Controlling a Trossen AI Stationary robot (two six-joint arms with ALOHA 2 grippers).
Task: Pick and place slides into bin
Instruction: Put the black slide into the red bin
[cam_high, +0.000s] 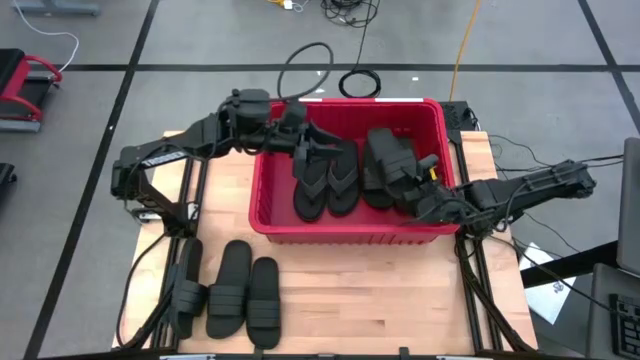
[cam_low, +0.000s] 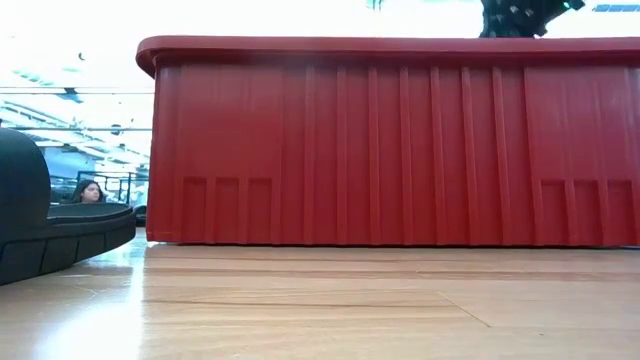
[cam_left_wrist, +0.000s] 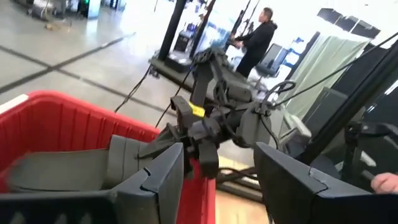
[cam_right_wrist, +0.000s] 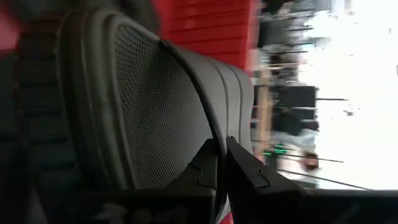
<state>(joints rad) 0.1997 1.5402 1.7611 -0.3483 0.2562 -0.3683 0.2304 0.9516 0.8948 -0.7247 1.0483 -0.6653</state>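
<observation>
Slides: several already in the bin (cam_high: 262, 215), thong pair (cam_high: 325, 185) at the middle, strapped ones (cam_high: 385, 165) toward the right end. Three slides (cam_high: 230, 292) wait on the table (cam_high: 400, 300) near the front-left corner. Left gripper (cam_high: 300, 140) over the bin's back-left, fingers (cam_left_wrist: 158, 180) apart above the thong pair, likely a drop just made. Right gripper (cam_high: 432, 200) inside the bin's right end, fingers together, pinched on a slide's edge (cam_right_wrist: 211, 118), probably mid-placement.

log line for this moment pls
left gripper: open over bin | right gripper: shut on slide in bin | three slides on table
</observation>
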